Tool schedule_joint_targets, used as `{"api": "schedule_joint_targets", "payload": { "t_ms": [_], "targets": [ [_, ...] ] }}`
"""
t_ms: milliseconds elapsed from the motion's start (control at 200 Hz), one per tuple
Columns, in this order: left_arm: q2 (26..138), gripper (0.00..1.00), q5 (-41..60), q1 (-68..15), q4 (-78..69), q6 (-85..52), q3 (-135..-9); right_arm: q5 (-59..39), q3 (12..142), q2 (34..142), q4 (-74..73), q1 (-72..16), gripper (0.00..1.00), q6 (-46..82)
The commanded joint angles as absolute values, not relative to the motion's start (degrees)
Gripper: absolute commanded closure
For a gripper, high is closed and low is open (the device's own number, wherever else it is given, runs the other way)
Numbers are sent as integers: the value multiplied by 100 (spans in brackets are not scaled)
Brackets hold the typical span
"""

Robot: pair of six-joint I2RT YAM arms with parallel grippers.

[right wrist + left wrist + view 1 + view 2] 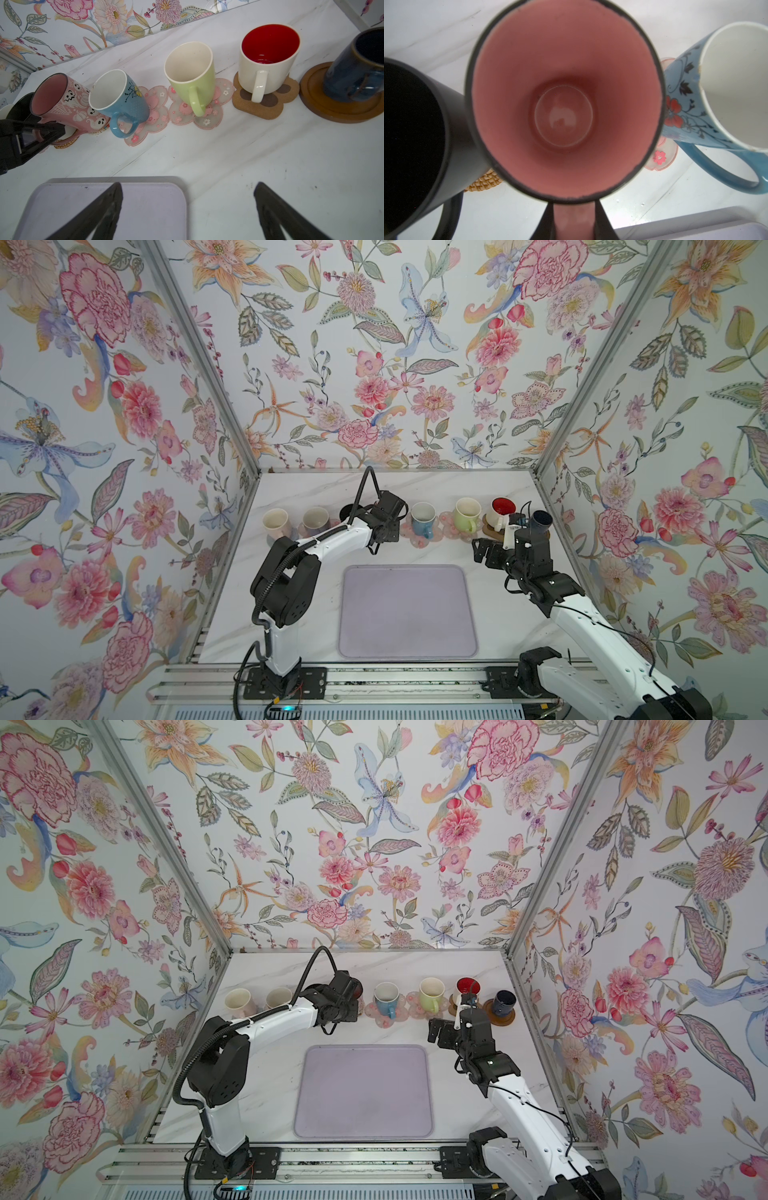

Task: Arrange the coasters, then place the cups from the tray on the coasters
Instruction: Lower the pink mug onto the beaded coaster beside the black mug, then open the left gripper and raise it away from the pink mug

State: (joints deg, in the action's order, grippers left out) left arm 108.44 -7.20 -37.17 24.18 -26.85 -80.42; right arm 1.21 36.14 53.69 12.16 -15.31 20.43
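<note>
Fingers (604, 226) of my left gripper (574, 207) are pinched narrow on the handle of the pink ghost-printed ceramic mug (562, 104), which stands over the tan woven rattan round coaster (483, 182); whether its base touches the mat I cannot tell. Just beside it on one side is the matte black mug (411, 135), on the other the blue flowered mug (120, 97) on a translucent pink flower-shaped coaster (153, 116). Along the same row stand the light green mug (193, 79) on a second pink flower coaster (207, 118), the white mug with a red inside (268, 62) on the brown cork paw coaster (259, 106), and the small dark navy mug (357, 72) on the brown round disc (324, 104). My right gripper (188, 187) hangs with its fingers (99, 212) spread wide, holding nothing, near a corner of the large flat pale lavender tray (405, 610)
</note>
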Motion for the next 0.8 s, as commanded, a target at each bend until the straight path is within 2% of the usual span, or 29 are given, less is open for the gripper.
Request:
{"api": "schedule_joint_targets", "payload": {
  "t_ms": [0,90,170,325,510,560,791],
  "targets": [
    [10819,100,-844,-3623,2119,-2776,-8185,69,3558,5345,1169,-1504,1,2080],
    [10826,92,-845,-3621,2159,-2810,-8183,69,3555,5341,1163,-1495,1,2091],
    [10807,82,-854,-3613,2181,-2829,-8183,62,3560,5338,1159,-1488,1,2087],
    [10766,47,-935,-3612,2273,-2872,-8205,33,3569,5332,1159,-1485,1,2092],
    [10586,17,-975,-3612,2276,-2883,-8143,41,3585,5309,1176,-1459,1,2092],
    [10491,2,-969,-3612,2248,-2898,-8089,32,3586,5296,1181,-1459,1,2100],
    [9764,1,-997,-3611,1785,-2912,-7499,51,3577,5291,1181,-1444,1,2117]
  ]
}}
